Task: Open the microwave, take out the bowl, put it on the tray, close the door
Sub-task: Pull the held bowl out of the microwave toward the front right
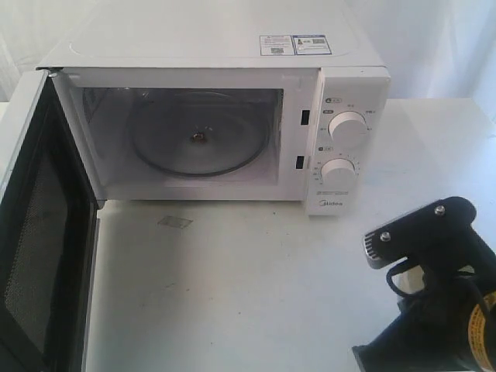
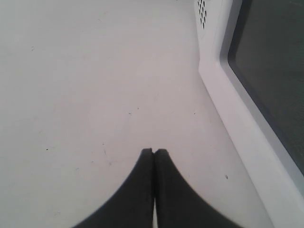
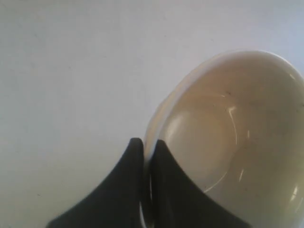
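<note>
Looking at a white boxy Midea countertop microwave (image 1: 209, 77) parked at the back of a plain white surface (image 1: 232, 294). Wide white door with a black mesh inner face (image 1: 43, 232), swung all the way open on the left of the exterior view. Inside, a round clear glass turntable (image 1: 198, 139) lying flat on the cavity floor. Two round white knobs (image 1: 349, 129) stacked on the control panel at the right, small printed stickers (image 1: 294, 44) up on top.

Black right arm (image 1: 434, 287) down in the lower right corner of the exterior view, well apart from the microwave, out in front of the control panel side.

Right hand (image 3: 147, 142): pinched down narrow on the rim of a small round glossy bowl (image 3: 237, 133), cream-yellow inside and white outside, one black finger on the inner wall and the other on the outer. So, bowl outside the microwave, gripped over bare white surface. Can't tell if lifted or touching down. Mostly hidden behind the gripper in the exterior view.

Left hand (image 2: 154, 152): black fingertips pressed together, holding nothing, over the surface just beside the door's white frame and dark window.
</note>
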You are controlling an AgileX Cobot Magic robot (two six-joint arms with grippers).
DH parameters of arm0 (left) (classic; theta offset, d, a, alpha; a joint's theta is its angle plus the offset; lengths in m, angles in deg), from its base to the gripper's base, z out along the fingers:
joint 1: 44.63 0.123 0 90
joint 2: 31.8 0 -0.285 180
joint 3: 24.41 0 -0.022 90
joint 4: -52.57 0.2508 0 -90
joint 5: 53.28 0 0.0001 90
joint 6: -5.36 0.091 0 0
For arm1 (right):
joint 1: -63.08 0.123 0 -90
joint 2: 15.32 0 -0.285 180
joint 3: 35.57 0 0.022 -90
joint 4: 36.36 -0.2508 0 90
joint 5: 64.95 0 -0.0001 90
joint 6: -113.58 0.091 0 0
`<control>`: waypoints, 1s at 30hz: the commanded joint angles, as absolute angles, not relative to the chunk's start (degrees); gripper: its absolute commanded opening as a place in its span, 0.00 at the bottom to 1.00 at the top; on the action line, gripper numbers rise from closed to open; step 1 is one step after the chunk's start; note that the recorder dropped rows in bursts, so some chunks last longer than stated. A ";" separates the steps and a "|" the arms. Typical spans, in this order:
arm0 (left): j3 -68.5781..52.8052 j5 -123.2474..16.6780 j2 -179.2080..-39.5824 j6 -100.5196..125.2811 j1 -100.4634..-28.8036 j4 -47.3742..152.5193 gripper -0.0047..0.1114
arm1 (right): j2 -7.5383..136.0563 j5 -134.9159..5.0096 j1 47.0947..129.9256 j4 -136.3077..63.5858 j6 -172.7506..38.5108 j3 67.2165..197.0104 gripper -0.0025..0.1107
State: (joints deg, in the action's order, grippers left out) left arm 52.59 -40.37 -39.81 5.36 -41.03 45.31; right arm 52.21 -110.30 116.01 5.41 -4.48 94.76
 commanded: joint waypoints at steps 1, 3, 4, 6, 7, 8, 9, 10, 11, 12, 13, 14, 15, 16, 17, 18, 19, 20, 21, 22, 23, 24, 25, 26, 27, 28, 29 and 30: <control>52.81 -40.37 -39.58 5.36 -41.37 44.92 0.04 | 53.82 -106.58 112.22 5.54 -6.95 94.57 0.02; 52.81 -40.37 -39.58 5.36 -41.37 44.92 0.04 | 55.69 -105.39 110.69 5.41 -7.73 94.80 0.02; 52.81 -40.37 -39.58 5.36 -41.37 44.92 0.04 | 56.77 -104.17 109.93 5.28 -7.96 94.80 0.02; 52.81 -40.37 -39.58 5.36 -41.37 44.92 0.04 | 59.05 -100.88 109.05 3.73 -9.72 94.80 0.02; 52.81 -40.37 -39.58 5.36 -41.37 44.92 0.04 | 60.14 -98.82 108.72 2.56 -11.36 94.80 0.02; 52.81 -40.37 -39.58 5.36 -41.37 44.92 0.04 | 61.01 -97.10 108.49 1.78 -12.75 94.80 0.02; 52.81 -40.37 -39.58 5.36 -41.37 44.92 0.04 | 62.04 -95.12 108.46 1.48 -13.58 94.80 0.02; 52.81 -40.37 -39.58 5.36 -41.37 44.92 0.04 | 63.02 -93.43 108.42 1.48 -13.73 94.80 0.02; 52.81 -40.37 -39.58 5.36 -41.37 44.92 0.04 | 63.76 -92.45 108.18 1.77 -13.73 94.80 0.02; 52.81 -40.37 -39.58 5.36 -41.37 44.92 0.04 | 64.65 -91.94 108.18 1.77 -13.73 94.93 0.02; 52.81 -40.37 -39.58 5.36 -41.37 44.92 0.04 | 65.50 -92.23 108.18 1.77 -13.73 95.18 0.02; 52.81 -40.37 -39.58 5.36 -41.37 44.92 0.04 | 66.10 -92.72 108.18 1.77 -13.73 95.19 0.02; 52.81 -40.37 -39.58 5.36 -41.37 44.92 0.04 | 66.81 -93.27 108.18 1.77 -13.73 95.19 0.02; 52.81 -40.37 -39.58 5.36 -41.37 44.92 0.04 | 67.47 -94.05 108.18 1.77 -13.73 95.19 0.02; 52.81 -40.37 -39.58 5.36 -41.37 44.92 0.04 | 67.92 -95.08 108.18 1.63 -13.73 95.19 0.02; 52.81 -40.37 -39.58 5.36 -41.37 44.92 0.04 | 68.40 -95.71 108.18 1.63 -13.73 95.19 0.02; 52.81 -40.37 -39.58 5.36 -41.37 44.92 0.04 | 68.72 -95.82 108.18 1.63 -13.73 95.19 0.02; 52.81 -40.37 -39.58 5.36 -41.37 44.92 0.04 | 68.98 -95.82 108.18 1.63 -13.73 95.19 0.02; 52.81 -40.37 -39.58 5.36 -41.37 44.92 0.04 | 69.09 -94.96 108.18 1.63 -13.73 95.19 0.02; 52.81 -40.37 -39.58 5.36 -41.37 44.92 0.04 | 69.21 -93.91 108.18 1.75 -13.73 95.19 0.02; 52.81 -40.37 -39.58 5.36 -41.37 44.92 0.04 | 69.21 -93.11 108.18 1.75 -13.73 95.19 0.02; 52.81 -40.37 -39.58 5.36 -41.37 44.92 0.04 | 69.21 -91.97 108.18 1.75 -13.73 95.19 0.02; 52.81 -40.37 -39.58 5.36 -41.37 44.92 0.04 | 69.21 -91.04 108.18 1.87 -13.73 95.19 0.02; 52.81 -40.37 -39.58 5.36 -41.37 44.92 0.04 | 69.21 -90.41 108.18 1.87 -13.73 95.19 0.02; 52.81 -40.37 -39.58 5.36 -41.37 44.92 0.04 | 69.21 -90.04 108.18 1.87 -13.73 95.19 0.02; 52.81 -40.37 -39.58 5.36 -41.37 44.92 0.04 | 69.21 -90.03 108.18 1.98 -13.73 95.19 0.02; 52.81 -40.37 -39.58 5.36 -41.37 44.92 0.04 | 69.21 -90.15 108.18 1.96 -13.73 95.19 0.02; 52.81 -40.37 -39.58 5.36 -41.37 44.92 0.04 | 69.21 -90.26 108.18 2.00 -13.73 95.19 0.02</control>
State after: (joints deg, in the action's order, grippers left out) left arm 52.59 -40.37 -39.81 5.36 -41.03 45.31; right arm 68.93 -91.45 108.68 2.43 -13.49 95.13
